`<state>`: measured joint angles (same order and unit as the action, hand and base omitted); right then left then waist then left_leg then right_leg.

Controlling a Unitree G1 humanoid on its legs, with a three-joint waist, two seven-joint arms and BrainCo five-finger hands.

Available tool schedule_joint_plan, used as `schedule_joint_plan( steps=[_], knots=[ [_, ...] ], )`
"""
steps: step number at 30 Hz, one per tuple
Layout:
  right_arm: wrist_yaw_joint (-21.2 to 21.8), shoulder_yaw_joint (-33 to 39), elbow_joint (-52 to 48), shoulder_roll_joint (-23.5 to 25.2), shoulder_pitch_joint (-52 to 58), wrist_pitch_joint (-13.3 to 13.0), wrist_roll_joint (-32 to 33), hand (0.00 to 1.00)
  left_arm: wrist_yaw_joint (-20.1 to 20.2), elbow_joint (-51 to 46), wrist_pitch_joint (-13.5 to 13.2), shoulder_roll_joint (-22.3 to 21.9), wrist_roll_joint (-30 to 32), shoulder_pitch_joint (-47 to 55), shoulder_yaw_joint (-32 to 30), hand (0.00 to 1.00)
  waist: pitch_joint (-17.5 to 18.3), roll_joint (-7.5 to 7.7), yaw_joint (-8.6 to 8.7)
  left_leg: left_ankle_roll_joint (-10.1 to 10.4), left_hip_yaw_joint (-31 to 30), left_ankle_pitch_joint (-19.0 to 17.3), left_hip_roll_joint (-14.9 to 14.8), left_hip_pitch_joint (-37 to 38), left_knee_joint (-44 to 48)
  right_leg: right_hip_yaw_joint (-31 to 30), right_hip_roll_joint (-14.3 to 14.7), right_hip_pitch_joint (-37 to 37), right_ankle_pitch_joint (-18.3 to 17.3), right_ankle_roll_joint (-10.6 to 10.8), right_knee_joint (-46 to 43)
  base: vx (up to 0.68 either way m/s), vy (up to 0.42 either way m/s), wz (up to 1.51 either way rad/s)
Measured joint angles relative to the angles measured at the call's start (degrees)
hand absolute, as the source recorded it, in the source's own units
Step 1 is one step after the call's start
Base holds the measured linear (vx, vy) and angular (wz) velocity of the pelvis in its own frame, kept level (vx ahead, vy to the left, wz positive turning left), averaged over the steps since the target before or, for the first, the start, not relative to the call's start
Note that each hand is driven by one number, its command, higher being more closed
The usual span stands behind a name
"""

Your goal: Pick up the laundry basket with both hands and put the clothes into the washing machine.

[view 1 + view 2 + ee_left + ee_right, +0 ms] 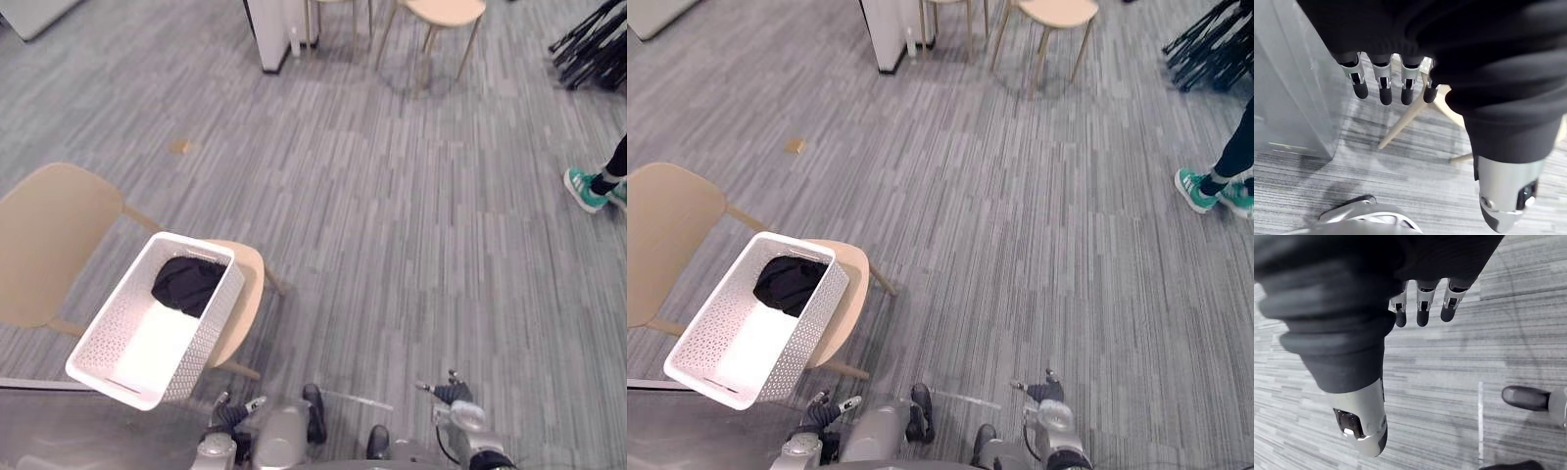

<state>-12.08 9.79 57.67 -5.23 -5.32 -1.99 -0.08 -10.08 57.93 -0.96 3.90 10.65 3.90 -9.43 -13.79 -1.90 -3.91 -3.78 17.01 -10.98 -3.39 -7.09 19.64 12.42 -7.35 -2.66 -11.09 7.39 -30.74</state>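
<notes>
The white laundry basket (pixel 201 338) sits on the seat of a pale wooden chair (pixel 49 235) at the near left, well apart from both hands. It lies diagonally, and its near end juts past the seat's edge. It is a long rectangular tub of stiff plastic with walls pierced by small holes and a slot handle cut in each short end. A crumpled black garment (pixel 186 284) lies in its far end; the rest of the white bottom is bare. The chair has a smooth, rounded back to the left and slim, splayed legs.

Just near the basket, at the near-left corner, stands a glossy grey panel (pixel 1288 93). The floor is grey carpet (pixel 411 225) in fine stripes, with a small brown mark (pixel 180 147) far left of centre. At the far edge stand a white cabinet base (pixel 269 34) and a tan stool (pixel 446 10) on thin wooden legs. Black tripod legs (pixel 588 44) lie at the far right, and a person's green sneaker (pixel 586 189) steps in beside them.

The left hand (pixel 1382 81) hangs low at the near edge beside the chair's legs. Its fingers are straight and relaxed, holding and touching nothing. The right hand (pixel 1422 308) hangs over bare carpet at the near right, likewise slack and empty.
</notes>
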Motion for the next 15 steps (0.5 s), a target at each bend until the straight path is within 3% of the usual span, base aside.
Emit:
schedule_joint_plan(
  steps=[1,2,4,6,8,9,10,11,12,13,14,15],
  knots=[
    [0.1,-0.9,0.0,0.3,0.4,0.0,-0.6,0.0,0.0,0.2,0.6,0.7,-0.1,0.1,0.6,0.0,-0.7,1.13,0.22,-1.0,-0.7,-1.1,1.7,4.0,-0.8,0.3,-3.3,-4.2,2.2,-0.3,-13.9,0.42,0.175,0.4],
    [0.3,-1.4,0.0,0.3,0.9,0.0,-0.6,0.0,0.0,0.0,0.6,0.9,-0.5,0.0,1.0,0.0,-0.9,1.45,0.38,-1.7,-2.2,-2.0,2.7,6.2,-1.1,0.5,-5.3,-6.4,1.6,-1.2,-21.4,0.4,0.094,0.65],
    [1.1,-1.9,-0.3,0.5,0.9,0.0,-0.7,0.0,0.0,-0.5,0.6,0.9,-1.0,0.0,1.0,0.0,-0.8,1.37,1.69,-2.2,-6.7,-2.4,3.7,9.5,-2.0,1.7,-6.7,-9.7,-1.2,-3.2,-24.7,0.38,0.038,1.0],
    [1.2,-1.8,-1.5,1.1,0.7,-0.1,-0.8,0.0,0.0,-1.6,0.6,0.6,-1.1,-0.3,0.9,0.0,-0.7,1.24,1.54,-2.2,-10.9,-2.4,3.9,10.7,-3.4,-0.4,-4.3,-12.6,-2.7,-3.0,-17.0,0.37,-0.03,1.13],
    [1.1,-1.2,-3.9,1.9,1.0,0.0,-0.7,0.0,-0.1,-2.6,0.6,0.0,-1.0,-1.9,0.8,0.0,-0.7,1.23,1.62,-2.2,-17.3,-2.4,4.3,9.7,-3.3,-8.6,0.4,-15.4,-2.6,-3.3,-6.6,0.34,-0.141,1.57],
    [1.0,-1.0,-6.7,2.1,2.1,0.0,-0.4,0.0,-0.2,-3.0,0.6,-1.4,-1.0,-3.7,0.8,0.0,-0.9,0.8,1.8,-1.7,-22.8,-2.6,4.8,8.7,-2.3,-16.1,3.0,-16.3,-2.0,-3.3,-0.8,0.32,-0.243,2.37],
    [0.8,-0.4,-8.6,2.5,3.3,0.0,-0.2,0.0,-0.3,-3.4,0.6,-3.3,-1.1,-5.3,0.8,0.0,-0.8,0.91,1.71,-0.3,-27.5,-3.4,5.8,7.5,-0.1,-21.6,3.8,-16.0,-1.1,-2.0,3.2,0.32,-0.267,2.58],
    [0.6,-0.2,-9.3,2.8,3.9,0.0,0.1,0.0,-0.3,-3.7,0.6,-4.0,-1.1,-5.7,0.8,0.0,-0.7,1.08,1.62,1.2,-29.4,-4.4,6.4,7.1,1.4,-22.5,3.1,-15.4,0.6,-2.0,5.4,0.33,-0.319,2.72],
    [0.0,-0.3,-10.0,4.2,5.1,0.0,0.7,0.0,-0.2,-4.7,0.4,-4.8,-1.0,-5.4,0.9,0.0,-0.1,2.69,1.24,4.3,-31.6,-6.9,7.9,5.8,4.1,-21.5,0.2,-14.2,4.5,0.6,8.2,0.29,-0.375,2.64],
    [-0.2,-0.2,-9.7,3.0,4.8,0.1,1.4,0.0,-0.5,-4.5,0.5,-7.7,-1.1,-5.3,0.7,0.0,0.3,-0.16,1.14,5.6,-33.8,-8.5,5.8,3.2,7.2,-14.9,0.0,-13.4,2.9,-0.6,5.7,0.3,-0.431,2.47],
    [-0.2,-0.2,-10.0,2.8,4.6,0.0,1.7,0.0,-0.3,-4.5,0.4,-7.6,-1.2,-4.6,2.1,0.0,1.0,-0.59,0.8,5.8,-34.3,-8.5,4.8,2.0,7.9,-12.5,0.1,-13.2,2.2,-1.3,6.1,0.2,-0.348,2.04],
    [-0.2,-0.2,-11.6,2.5,4.3,-0.1,1.8,0.0,-0.6,-5.0,0.5,-7.6,-1.5,-4.3,1.5,0.0,1.8,-1.86,-0.61,7.1,-34.1,-7.6,2.7,0.3,7.6,-7.4,0.1,-12.1,1.7,-2.2,6.6,0.17,-0.327,1.54]
  ],
)
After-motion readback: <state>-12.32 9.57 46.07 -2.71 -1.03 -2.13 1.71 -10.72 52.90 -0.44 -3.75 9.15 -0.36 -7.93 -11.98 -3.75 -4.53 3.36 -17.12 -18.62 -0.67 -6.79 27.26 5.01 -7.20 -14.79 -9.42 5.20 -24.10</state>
